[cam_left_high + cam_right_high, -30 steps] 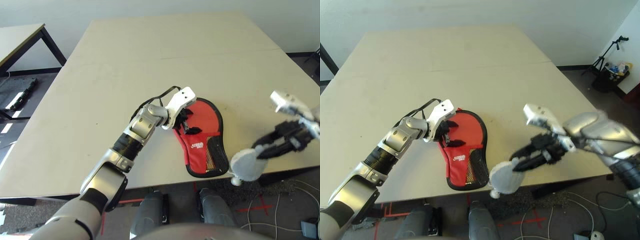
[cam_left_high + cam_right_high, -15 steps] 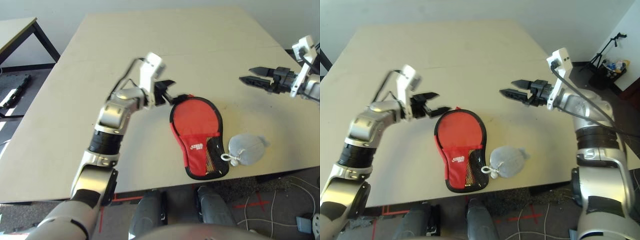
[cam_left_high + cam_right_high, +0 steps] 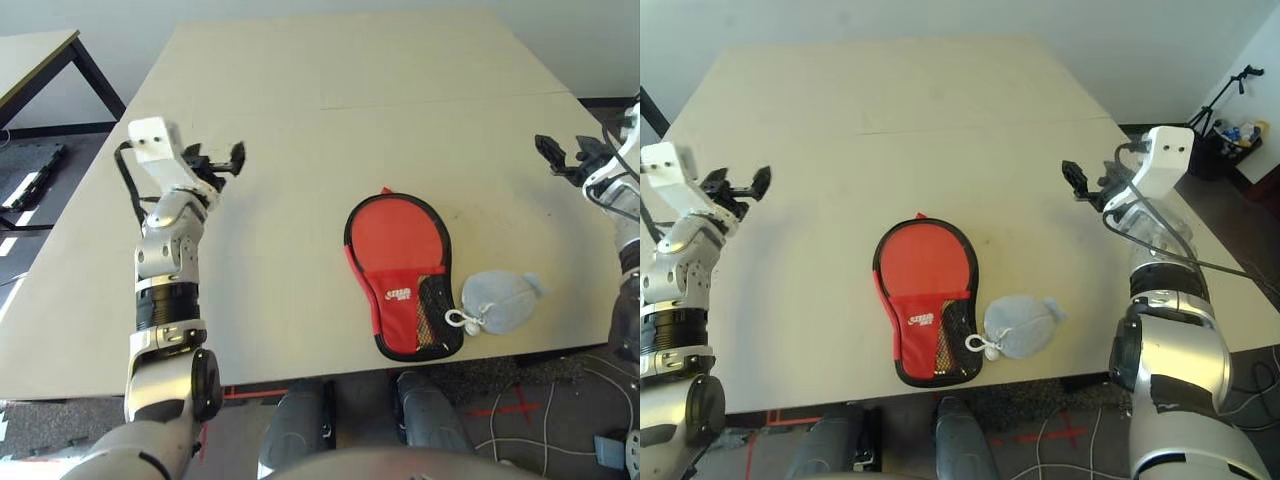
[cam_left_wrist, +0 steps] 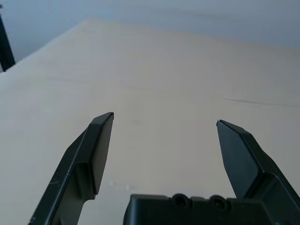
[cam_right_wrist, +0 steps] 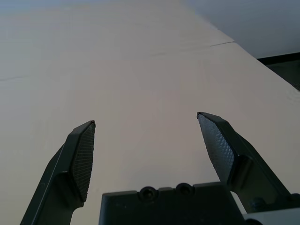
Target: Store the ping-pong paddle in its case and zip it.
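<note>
Now left tool, right tool raised, seemingly level, agape.

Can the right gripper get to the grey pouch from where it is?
Probably yes: the right gripper is open and empty, and nothing lies between it and the grey pouch beside the case.

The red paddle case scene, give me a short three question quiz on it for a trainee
1. True or false: the case lies flat on the table with nothing gripping it.
2. What touches the case's mesh-pocket end? A) a grey drawstring pouch B) a ball C) a cup
3. Fill in: the left gripper and right gripper are both ____.

Key: 1 true; 2 A, the grey drawstring pouch; 3 open, each held off to its own side.
</note>
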You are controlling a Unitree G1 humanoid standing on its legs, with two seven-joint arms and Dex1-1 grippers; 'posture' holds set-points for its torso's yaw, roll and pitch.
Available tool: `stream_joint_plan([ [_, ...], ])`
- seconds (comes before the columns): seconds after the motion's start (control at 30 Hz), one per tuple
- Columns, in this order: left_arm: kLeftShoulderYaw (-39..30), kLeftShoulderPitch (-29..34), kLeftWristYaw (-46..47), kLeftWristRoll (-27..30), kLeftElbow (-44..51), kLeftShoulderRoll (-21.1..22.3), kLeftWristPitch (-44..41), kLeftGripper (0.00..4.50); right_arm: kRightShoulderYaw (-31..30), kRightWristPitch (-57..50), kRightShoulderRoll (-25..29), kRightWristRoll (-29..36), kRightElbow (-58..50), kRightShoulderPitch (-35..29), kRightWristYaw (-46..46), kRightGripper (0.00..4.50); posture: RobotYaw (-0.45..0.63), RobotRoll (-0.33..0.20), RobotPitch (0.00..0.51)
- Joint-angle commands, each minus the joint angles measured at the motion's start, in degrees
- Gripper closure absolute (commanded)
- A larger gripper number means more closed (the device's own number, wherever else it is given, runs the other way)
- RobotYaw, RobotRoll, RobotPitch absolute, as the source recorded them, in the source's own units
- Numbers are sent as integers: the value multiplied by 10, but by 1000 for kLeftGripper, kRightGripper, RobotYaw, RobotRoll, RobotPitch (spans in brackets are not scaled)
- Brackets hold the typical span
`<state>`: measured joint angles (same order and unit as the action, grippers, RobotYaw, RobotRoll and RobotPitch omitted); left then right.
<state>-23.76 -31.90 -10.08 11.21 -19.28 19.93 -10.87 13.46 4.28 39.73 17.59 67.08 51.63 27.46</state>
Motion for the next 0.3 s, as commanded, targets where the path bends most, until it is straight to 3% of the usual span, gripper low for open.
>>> stream_joint_plan([
  [0.03, -12, 24, 18, 1, -30, 5, 35, 0, 22, 18, 3, -12, 27, -3, -35, 26, -46, 0, 76],
  [0.3, -11, 42, 36, 8, -60, 9, 73, 0, 36, 30, 5, -26, 44, -10, -54, 26, -45, 0, 68],
])
